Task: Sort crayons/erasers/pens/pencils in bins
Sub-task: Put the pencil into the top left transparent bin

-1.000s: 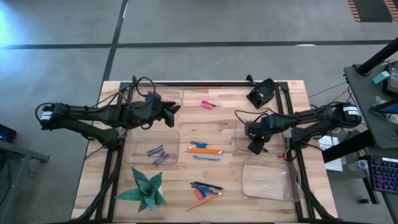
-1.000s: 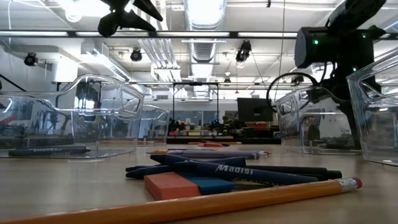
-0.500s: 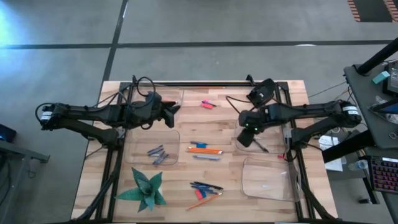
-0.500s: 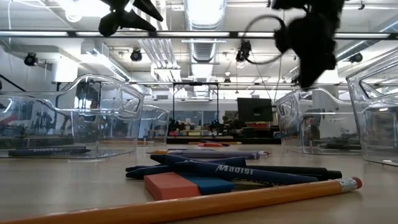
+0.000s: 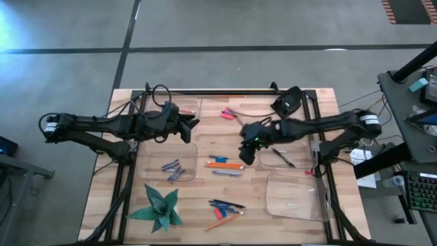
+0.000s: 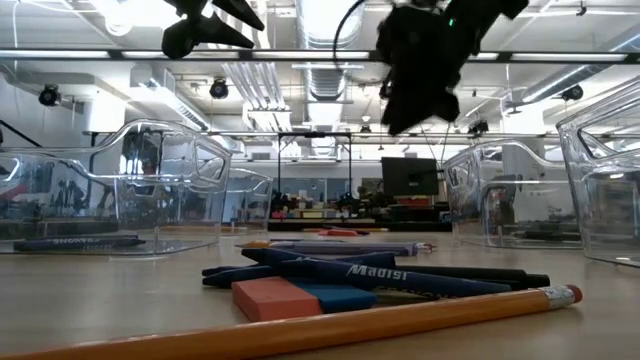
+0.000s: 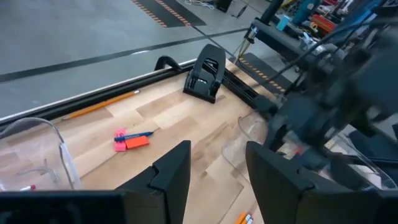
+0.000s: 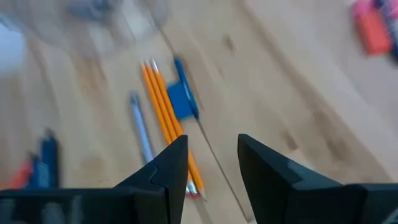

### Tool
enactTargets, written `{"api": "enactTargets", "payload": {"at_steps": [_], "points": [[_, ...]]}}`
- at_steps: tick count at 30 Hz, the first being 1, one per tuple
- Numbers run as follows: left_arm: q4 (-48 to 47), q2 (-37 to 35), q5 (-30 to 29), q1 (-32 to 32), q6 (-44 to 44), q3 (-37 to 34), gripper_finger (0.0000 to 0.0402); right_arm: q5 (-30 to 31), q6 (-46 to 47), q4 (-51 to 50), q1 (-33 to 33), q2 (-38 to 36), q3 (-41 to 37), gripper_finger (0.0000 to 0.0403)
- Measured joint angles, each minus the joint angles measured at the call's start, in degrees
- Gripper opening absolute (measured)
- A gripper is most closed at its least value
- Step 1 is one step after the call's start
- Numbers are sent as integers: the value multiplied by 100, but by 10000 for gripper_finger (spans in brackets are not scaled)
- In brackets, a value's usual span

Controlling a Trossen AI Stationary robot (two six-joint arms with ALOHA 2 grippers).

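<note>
Sorting is partly complete: the empty, parted right gripper (image 5: 248, 152) hovers just beside unsorted pencils (image 5: 225, 165), while crayons (image 5: 172, 169) and one pen (image 5: 283, 158) sit in bins (image 5: 183, 179); the left gripper (image 5: 192, 126) waits released.

A smooth grey concrete floor (image 5: 225, 27) crossed by dark painted lines (image 5: 205, 48) surrounds the light wooden plank table (image 5: 252, 184). Overhead — silver ventilation ducts (image 6: 325, 75), black spotlights (image 6: 48, 95) and bright ceiling lamps (image 6: 325, 15) — an open workshop hall.
</note>
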Motion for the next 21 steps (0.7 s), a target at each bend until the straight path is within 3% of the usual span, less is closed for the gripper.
{"api": "enactTargets", "payload": {"at_steps": [10,21], "points": [[2,-2,153,0,1,0,141,-16,-1103,26,423,1474,447,130],[1,-2,401,4,3,0,141,11,-1118,15,460,2503,1111,130]]}}
